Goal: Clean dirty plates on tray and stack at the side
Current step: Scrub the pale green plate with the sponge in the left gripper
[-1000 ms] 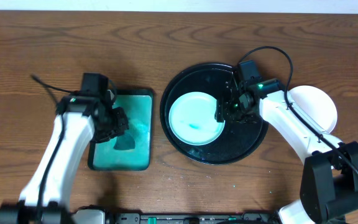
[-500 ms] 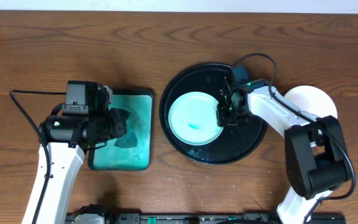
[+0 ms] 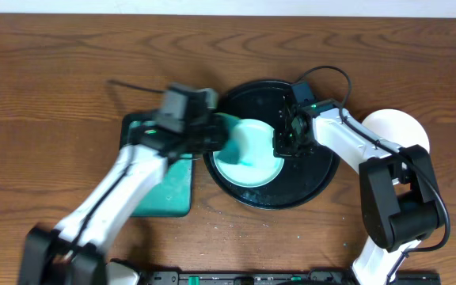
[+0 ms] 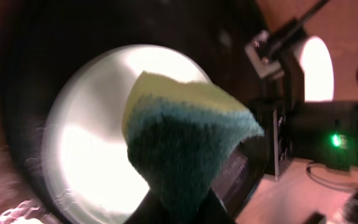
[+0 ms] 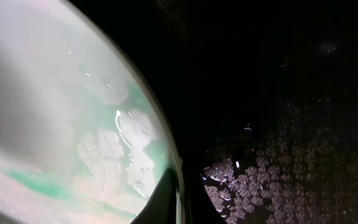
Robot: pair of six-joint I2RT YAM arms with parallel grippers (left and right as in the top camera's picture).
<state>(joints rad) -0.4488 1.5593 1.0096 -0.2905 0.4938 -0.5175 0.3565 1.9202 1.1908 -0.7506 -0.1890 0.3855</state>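
Note:
A pale mint-green plate (image 3: 258,162) with teal smears lies on the black tray (image 3: 311,184). My right gripper (image 3: 284,143) is shut on the plate's right rim; the right wrist view shows one dark finger (image 5: 161,198) lying over the wet, smeared plate (image 5: 73,124) and the rim pinched in the gripper (image 5: 180,200). My left gripper (image 3: 216,136) hangs over the plate's left part, shut on a yellow and teal sponge (image 4: 185,140). That sponge hides part of the plate (image 4: 86,143). A clean white plate (image 3: 402,133) rests on the table to the right of the tray.
The teal rectangular basin (image 3: 169,194) sits left of the tray, partly under my left arm. Foamy droplets cover the tray floor (image 5: 291,180) beside the plate. The right arm's body with a green light (image 4: 335,140) stands close to the sponge.
My left arm has swung right from the basin to above the plate, carrying the sponge. The right gripper has closed on the plate's rim.

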